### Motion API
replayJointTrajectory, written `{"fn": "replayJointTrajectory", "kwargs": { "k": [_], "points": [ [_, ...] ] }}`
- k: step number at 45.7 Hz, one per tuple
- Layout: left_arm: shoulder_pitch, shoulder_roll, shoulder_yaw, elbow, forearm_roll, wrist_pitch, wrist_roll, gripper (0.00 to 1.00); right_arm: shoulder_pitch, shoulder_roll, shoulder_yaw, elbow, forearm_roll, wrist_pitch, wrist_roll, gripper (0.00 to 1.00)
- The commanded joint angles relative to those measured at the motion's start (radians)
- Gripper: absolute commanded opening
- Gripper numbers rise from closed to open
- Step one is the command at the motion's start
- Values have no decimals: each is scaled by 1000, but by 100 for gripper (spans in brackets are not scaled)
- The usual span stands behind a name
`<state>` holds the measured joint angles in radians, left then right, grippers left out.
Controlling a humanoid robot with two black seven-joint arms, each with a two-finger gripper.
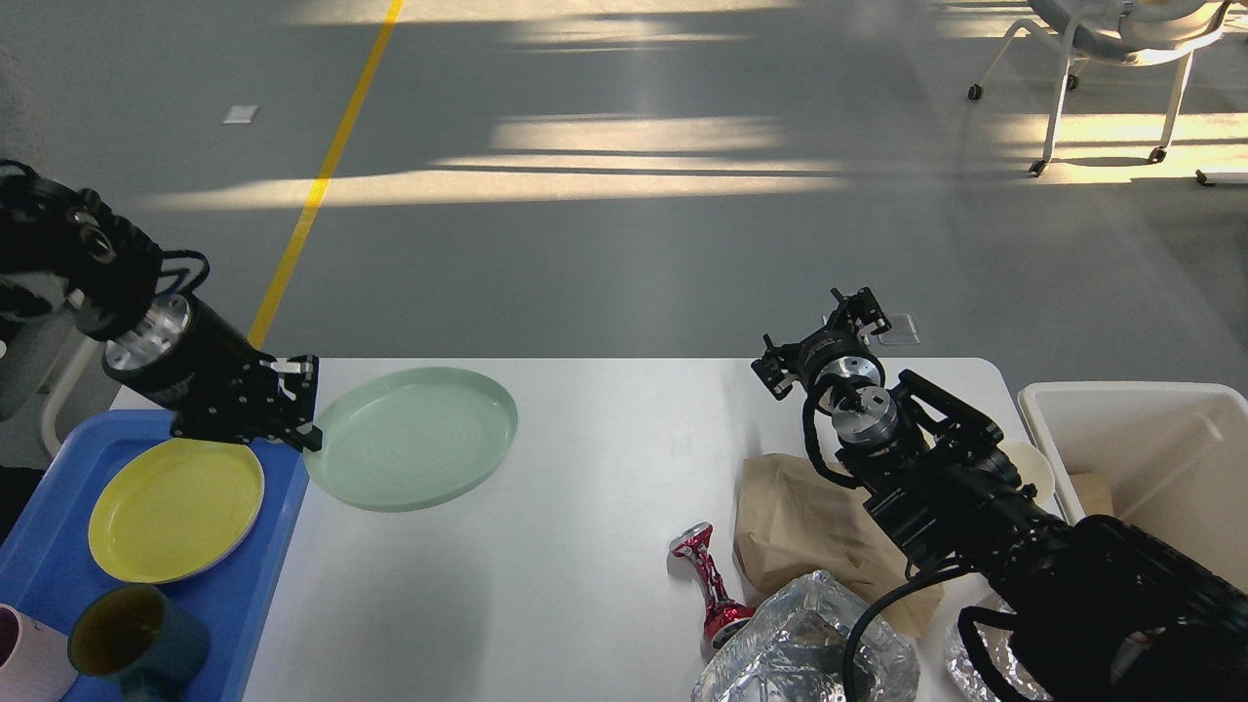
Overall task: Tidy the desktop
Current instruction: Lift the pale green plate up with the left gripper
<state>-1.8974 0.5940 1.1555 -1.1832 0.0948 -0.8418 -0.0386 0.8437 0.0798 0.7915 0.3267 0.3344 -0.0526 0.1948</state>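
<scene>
1. No brand, label or legible writing can be made out on any item; the print on the crushed red can [710,585] is too small to be read.
2. The desktop [604,429], a wide white surface with rounded corners, spans the lower half of the view; its near edge is cut off by the bottom of the frame.
3. The left claw [304,405] is seen pinching the left rim of the pale green plate [414,437], which is held tilted above the surface, beside the blue tray [283,487].
4. In the tray a yellow plate [175,507] lies flat; a dark teal cup [136,624] and a pink cup [24,663] are partly cut off at the lower left corner.
5. The right claw [824,346] is raised over the far right edge of the surface; its fingers are spread.
6. A brown paper bag [799,522] is partly hidden behind the right arm; crumpled foil [799,643] is cut off by the bottom edge.
7. A white bin [1150,458] stands at the right, partly hidden by the arm.
</scene>
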Motion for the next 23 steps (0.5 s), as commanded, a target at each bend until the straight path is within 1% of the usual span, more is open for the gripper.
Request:
{"fn": "replayJointTrajectory", "kwargs": {
  "k": [1,3,14,20,23],
  "points": [
    [-173,39,0,20,63,-118,-1,0,0,0,0,0,0,-1,0,100],
    [-242,47,1,33,75,-118,-1,0,0,0,0,0,0,0,0,100],
    [-508,52,9,97,80,-118,2,0,0,0,0,0,0,0,0,100],
    [-621,50,10,103,80,-118,2,0,0,0,0,0,0,0,0,100],
    [-658,50,10,103,80,-118,2,0,0,0,0,0,0,0,0,100]
  ]
}}
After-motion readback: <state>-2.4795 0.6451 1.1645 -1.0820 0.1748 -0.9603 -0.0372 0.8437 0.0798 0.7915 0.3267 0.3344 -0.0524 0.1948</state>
